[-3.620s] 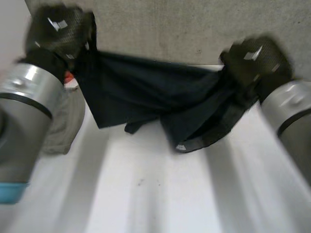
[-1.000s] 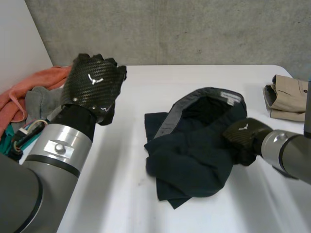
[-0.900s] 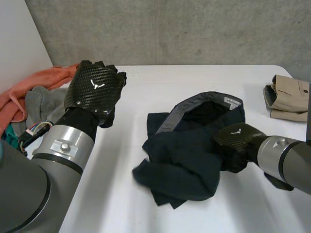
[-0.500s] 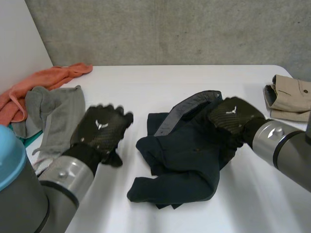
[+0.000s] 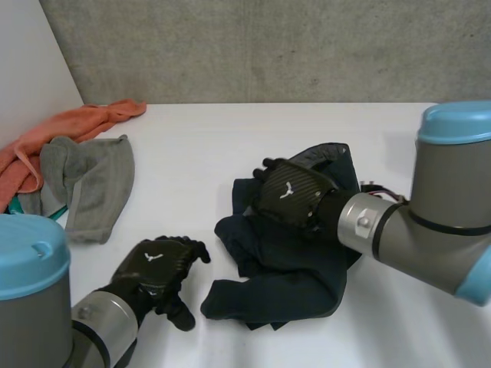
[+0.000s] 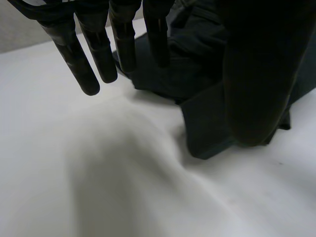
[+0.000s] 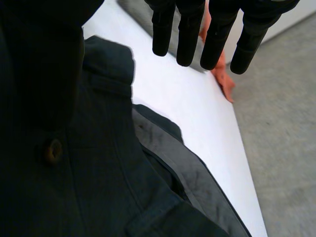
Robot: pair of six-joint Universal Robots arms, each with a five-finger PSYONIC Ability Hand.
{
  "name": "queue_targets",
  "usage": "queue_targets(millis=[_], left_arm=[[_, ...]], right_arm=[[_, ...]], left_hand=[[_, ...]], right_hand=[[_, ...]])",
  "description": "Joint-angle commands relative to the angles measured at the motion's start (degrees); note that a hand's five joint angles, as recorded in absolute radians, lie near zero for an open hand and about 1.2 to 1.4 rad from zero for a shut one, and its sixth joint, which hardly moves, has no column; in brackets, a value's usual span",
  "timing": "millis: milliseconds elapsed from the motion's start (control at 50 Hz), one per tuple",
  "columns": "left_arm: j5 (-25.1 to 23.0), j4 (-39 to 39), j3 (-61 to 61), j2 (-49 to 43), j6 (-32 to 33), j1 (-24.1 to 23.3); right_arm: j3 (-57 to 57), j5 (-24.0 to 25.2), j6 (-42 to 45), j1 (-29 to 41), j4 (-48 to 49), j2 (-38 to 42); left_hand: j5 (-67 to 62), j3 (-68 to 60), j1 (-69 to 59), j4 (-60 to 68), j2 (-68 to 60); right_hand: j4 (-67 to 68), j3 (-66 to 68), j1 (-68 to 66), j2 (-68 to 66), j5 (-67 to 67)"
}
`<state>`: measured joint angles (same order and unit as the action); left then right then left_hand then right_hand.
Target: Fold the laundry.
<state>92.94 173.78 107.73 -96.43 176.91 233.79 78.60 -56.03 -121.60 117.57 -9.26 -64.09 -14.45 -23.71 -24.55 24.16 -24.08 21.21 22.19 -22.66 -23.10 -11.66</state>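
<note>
- Counter (image 5: pixel 192 146): white surface; it carries all the laundry.
- Right arm (image 5: pixel 430 222): grey with a light-blue cap. It reaches from the right side across to the middle of the counter.
- Left arm (image 5: pixel 38 307): grey with a light-blue cap, low at the near left corner of the head view.
- Dark navy garment (image 5: pixel 284 268): the piece being handled. It lies crumpled in the middle of the counter, unfolded, with several loose overlapping folds.
- Grey cloth (image 5: pixel 96 184): lies loosely at the left side of the counter, well apart from the navy garment.
- Orange cloth (image 5: pixel 69 126): lies bunched at the far left edge, touching the grey cloth.
- Right robot hand (image 5: pixel 290 193): palm down over the far part of the navy garment.
  - In the right wrist view its fingers (image 7: pixel 187 29) are straight and spread and grip nothing. They reach out past the garment's edge above bare counter.
  - Whether the palm touches the cloth cannot be told.
- Left robot hand (image 5: pixel 157 268): over bare counter, just beside the near left fold of the navy garment.
  - In the left wrist view its fingers (image 6: pixel 98 54) are straight and slightly apart, holding nothing.
- Grey waistband lining (image 7: pixel 182 173): turned outward along the garment's far edge, under the right robot hand.
- Button (image 7: pixel 53 150): dark, on the navy fabric beside the right thumb.
</note>
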Motion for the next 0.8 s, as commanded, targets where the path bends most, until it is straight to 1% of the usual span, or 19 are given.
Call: queue_targets(millis=[20,60,180,240,260,280,300,320,360,380,400,440,580,600,660,680,740,760,800], left_arm=[[-1.5,1.6,-1.6,-5.4,-1.4,-1.7],[-1.4,2.7,-2.7,-7.4,-1.4,-3.0],[-0.8,3.8,-4.6,-12.7,-1.5,-3.8],[0.5,4.4,-5.6,-14.2,-1.5,-4.0],[1.5,4.6,-6.0,-14.7,-1.5,-4.3],[2.0,4.8,-6.1,-14.8,-1.5,-4.5],[2.5,5.0,-6.3,-15.0,-1.4,-4.7],[3.9,5.3,-6.7,-15.4,-1.4,-5.1],[5.6,5.8,-7.1,-15.4,-1.4,-5.4],[6.5,6.0,-7.4,-15.1,-1.4,-5.5],[8.0,6.3,-7.7,-14.7,-1.4,-5.7],[9.4,6.4,-8.1,-14.5,-1.0,-5.7],[10.6,5.8,-11.3,-9.3,-0.2,-5.5],[10.6,5.8,-11.8,-8.4,-0.1,-5.5],[10.6,5.8,-13.7,-4.6,1.9,-5.1],[10.6,5.8,-14.6,-2.8,3.5,-4.5],[10.4,5.9,-16.3,0.4,6.9,-1.9],[10.4,6.0,-16.8,1.1,8.2,-1.2],[10.1,6.0,-18.5,3.3,12.7,0.7]], right_arm=[[-2.7,2.0,4.0,1.5,0.3,5.8],[-3.0,3.3,5.1,1.7,0.8,7.1],[-3.1,4.4,6.0,2.1,3.3,9.2],[-3.2,4.4,6.0,2.8,4.2,10.3],[-3.4,4.4,6.0,2.8,4.7,11.1],[-3.6,4.4,6.0,2.8,4.8,11.5],[-4.1,4.1,6.0,2.9,5.0,12.2],[-4.5,3.9,6.0,2.9,5.1,12.6],[-5.4,3.6,5.9,2.9,5.4,13.3],[-6.6,3.1,5.7,2.8,5.6,13.9],[-7.1,2.7,5.7,2.8,5.8,14.1],[-7.8,1.6,5.4,2.8,6.1,14.3],[-9.9,-6.8,1.8,2.9,9.2,12.0],[-10.2,-9.2,-0.4,2.8,10.7,9.8],[-10.2,-13.6,-4.5,2.1,12.8,5.7],[-10.0,-16.3,-7.2,1.6,13.3,2.6],[-9.1,-19.4,-9.7,0.4,13.4,-2.3],[-8.5,-20.9,-10.3,-0.7,13.4,-5.8],[-7.6,-22.2,-10.5,-2.0,13.1,-9.2]], left_hand=[[-6.6,-7.4,-6.5,6.9,-7.0],[-8.8,-9.5,-8.7,9.1,-9.2],[-16.0,-16.8,-15.9,16.3,-16.4],[-26.6,-27.4,-26.5,26.9,-27.0],[-34.0,-34.7,-33.9,34.3,-34.3],[-37.7,-38.4,-37.6,38.0,-38.1],[-41.9,-42.6,-41.8,42.2,-42.3],[-52.8,-53.5,-52.7,53.1,-53.1],[-55.6,-56.3,-55.5,55.8,-55.9],[-55.6,-56.3,-55.5,55.8,-55.9],[-55.6,-56.3,-55.5,55.8,-55.9],[-55.6,-56.3,-55.5,55.8,-55.9],[-55.6,-56.3,-55.5,55.8,-55.9],[-55.6,-56.3,-55.5,55.8,-55.9],[-55.6,-56.3,-55.5,55.8,-55.9],[-55.6,-56.3,-55.5,55.8,-55.9],[-55.6,-56.3,-55.5,55.8,-55.9],[-55.6,-56.3,-55.5,55.8,-55.9],[-55.6,-56.3,-55.5,55.8,-55.9]], right_hand=[[4.5,3.5,-3.1,-2.6,-4.1],[4.5,3.5,-3.1,-2.6,-4.1],[4.5,3.5,-3.1,-2.6,-4.1],[6.9,5.9,-5.4,-5.0,-6.4],[10.9,9.9,-9.4,-9.0,-10.4],[14.2,13.3,-12.8,-12.4,-13.8],[22.9,21.9,-21.5,-21.0,-22.5],[28.5,27.5,-27.1,-26.6,-28.1],[41.3,40.3,-39.8,-39.4,-40.8],[57.2,56.2,-55.7,-55.3,-56.7],[58.8,57.8,-57.3,-56.9,-58.3],[58.8,57.8,-57.3,-56.9,-58.3],[58.8,57.8,-57.3,-56.9,-58.3],[58.8,57.8,-57.3,-56.9,-58.3],[58.8,57.8,-57.3,-56.9,-58.3],[58.8,57.8,-57.3,-56.9,-58.3],[58.8,57.8,-57.3,-56.9,-58.3],[58.8,57.8,-57.3,-56.9,-58.3],[58.8,57.8,-57.3,-56.9,-58.3]])
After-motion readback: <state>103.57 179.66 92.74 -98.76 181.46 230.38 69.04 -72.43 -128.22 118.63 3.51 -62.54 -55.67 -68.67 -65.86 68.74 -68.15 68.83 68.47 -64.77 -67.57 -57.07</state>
